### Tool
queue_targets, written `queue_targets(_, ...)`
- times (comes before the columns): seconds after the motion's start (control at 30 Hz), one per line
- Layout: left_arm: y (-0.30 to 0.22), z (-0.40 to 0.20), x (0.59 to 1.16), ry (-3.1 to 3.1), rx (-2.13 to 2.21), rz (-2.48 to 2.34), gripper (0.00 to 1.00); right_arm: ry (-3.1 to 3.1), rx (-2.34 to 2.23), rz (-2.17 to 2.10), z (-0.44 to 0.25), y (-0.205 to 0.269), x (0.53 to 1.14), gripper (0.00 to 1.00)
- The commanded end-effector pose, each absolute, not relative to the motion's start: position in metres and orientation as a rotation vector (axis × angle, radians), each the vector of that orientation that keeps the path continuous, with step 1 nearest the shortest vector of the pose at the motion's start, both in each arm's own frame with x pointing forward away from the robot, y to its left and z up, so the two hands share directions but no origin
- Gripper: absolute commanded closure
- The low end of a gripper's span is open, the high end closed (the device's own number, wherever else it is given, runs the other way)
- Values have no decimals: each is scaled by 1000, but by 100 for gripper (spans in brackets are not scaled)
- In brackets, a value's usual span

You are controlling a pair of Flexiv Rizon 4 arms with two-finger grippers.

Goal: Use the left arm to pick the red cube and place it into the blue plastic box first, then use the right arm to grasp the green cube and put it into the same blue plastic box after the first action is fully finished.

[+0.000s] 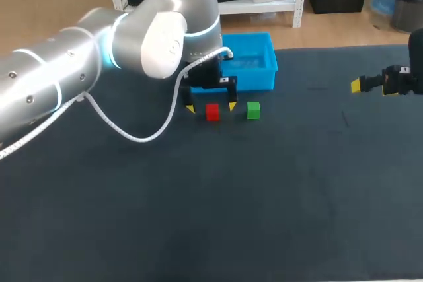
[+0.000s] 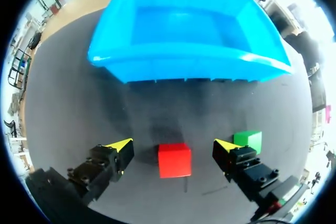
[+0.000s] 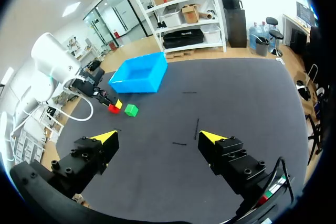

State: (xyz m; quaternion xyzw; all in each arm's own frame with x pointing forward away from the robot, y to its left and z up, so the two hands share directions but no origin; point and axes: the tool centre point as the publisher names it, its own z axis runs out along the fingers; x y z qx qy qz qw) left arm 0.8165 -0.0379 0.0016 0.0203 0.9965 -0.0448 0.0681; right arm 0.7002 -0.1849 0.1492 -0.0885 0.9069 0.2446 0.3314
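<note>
Head view, item 1: red cube (image 1: 212, 111), resting on the dark table (image 1: 264, 196) just in front of the blue plastic box (image 1: 254, 80), outside it. Item 2: green cube (image 1: 253, 110), on the table near the red cube's right, apart from it, level with it and also outside the box. Item 3: blue plastic box, open-topped, nothing visible inside. Item 4: left gripper (image 1: 211, 106), reaching in from the left side, set over the red cube with one yellow tip on each side. A white cable (image 1: 132, 133) loops from the left arm down to that gripper. Item 5: right gripper (image 1: 371, 88), at the table's right edge, well apart from both cubes and the box.

Left wrist view: red cube (image 2: 174, 160) lies between the fingers of the left gripper (image 2: 173, 145). The fingers are spread wide, a strip of bare table shows on each side of the cube, and neither pad touches it. Green cube (image 2: 249, 140) sits just beyond the outer side of the right finger. Blue plastic box (image 2: 184, 69) stands ahead of the gripper.

Right wrist view: right gripper (image 3: 157, 137) has fingers wide apart with nothing between them. Red cube (image 3: 113, 109), green cube (image 3: 131, 110) and box (image 3: 137, 84) lie far ahead.
</note>
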Motion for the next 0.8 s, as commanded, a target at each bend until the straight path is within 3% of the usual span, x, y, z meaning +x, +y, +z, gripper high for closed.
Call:
queue_targets(0.03,-42,1,819,3004,53,-121,0,2372,-233,640,149,-185,700,0)
queue_targets(0.23,-42,1,816,3002,43,-101,0,2372,-233,640,149,-185,700,0)
queue_targets(0.3,-42,1,814,3003,43,-99,51,2372,-233,640,149,-185,700,0)
queue_targets(0.47,-42,-2,810,3008,43,-95,65,2372,-233,640,149,-185,700,0)
queue_targets(0.57,-42,-4,810,3011,40,-96,91,2372,-233,640,149,-185,700,0)
queue_targets(0.7,-42,-4,809,3012,39,-96,100,2372,-233,640,149,-185,700,0)
queue_targets(0.8,-40,-2,809,3008,42,-91,100,2372,-233,640,149,-185,700,0)
